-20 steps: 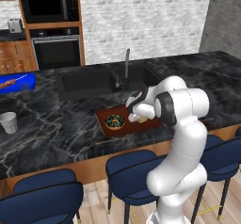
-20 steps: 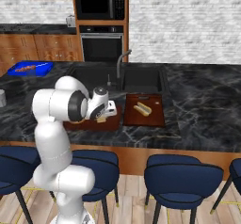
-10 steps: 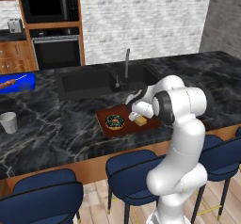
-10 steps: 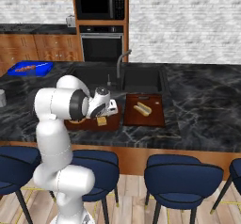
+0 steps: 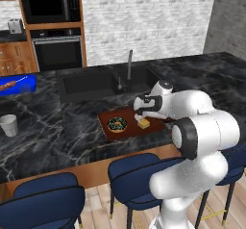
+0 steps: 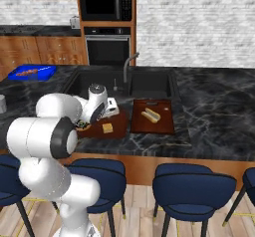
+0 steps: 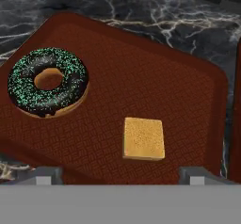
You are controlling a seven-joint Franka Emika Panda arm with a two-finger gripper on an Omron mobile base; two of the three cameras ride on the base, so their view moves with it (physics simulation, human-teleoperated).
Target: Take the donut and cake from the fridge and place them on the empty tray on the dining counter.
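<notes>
In the left base view the gripper (image 5: 140,111) hangs just above the reddish-brown tray (image 5: 106,127) on the black marble dining counter (image 5: 57,132), in front of the sink (image 5: 91,82) and its faucet (image 5: 129,64). The donut (image 5: 116,123) lies on the left part of the tray and the small yellow cake (image 5: 143,123) lies on its right part, right under the hand; the two are apart. A white cup (image 5: 8,125) stands at the counter's left end, a blue plate with a skewer (image 5: 14,84) sits farther back on the left, and blue stools (image 5: 139,175) line the near side. In the right base view the hand (image 6: 110,108) is over the far side of the tray (image 6: 117,129), the cake (image 6: 107,128) lies bare on it just near of the hand, and the donut (image 6: 82,125) is mostly hidden behind the arm. A second wooden tray (image 6: 164,124) just to the right holds a pale, bread-like piece (image 6: 151,115), though it is too small to name surely. In the hand view the donut (image 7: 48,81) rests flat at the left, the cake (image 7: 144,138) at centre right, untouched on the tray (image 7: 155,77); the two finger tips (image 7: 193,176) stand wide apart with nothing between them.
</notes>
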